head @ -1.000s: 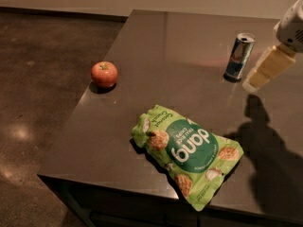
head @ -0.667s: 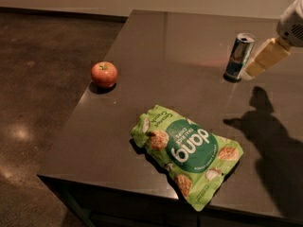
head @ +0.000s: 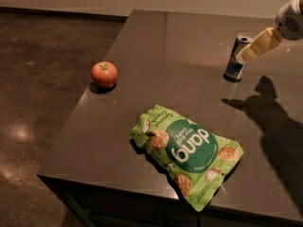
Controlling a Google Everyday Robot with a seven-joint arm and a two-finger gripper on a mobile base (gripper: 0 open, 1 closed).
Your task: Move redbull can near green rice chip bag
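Note:
The redbull can (head: 235, 63) stands upright on the dark table (head: 180, 46) at the far right. It is slim, blue and silver, with a shiny top. My gripper (head: 245, 56) reaches in from the upper right, its cream fingertip right at the can's right side. The green rice chip bag (head: 187, 152) lies flat near the table's front edge, well in front of and to the left of the can.
A red apple (head: 104, 74) sits near the table's left edge. The arm's shadow (head: 270, 117) falls on the right part of the table. A dark floor (head: 42, 79) lies to the left.
My gripper has moved to the left, closing in on the can's right side. The can, bag and apple have not moved.

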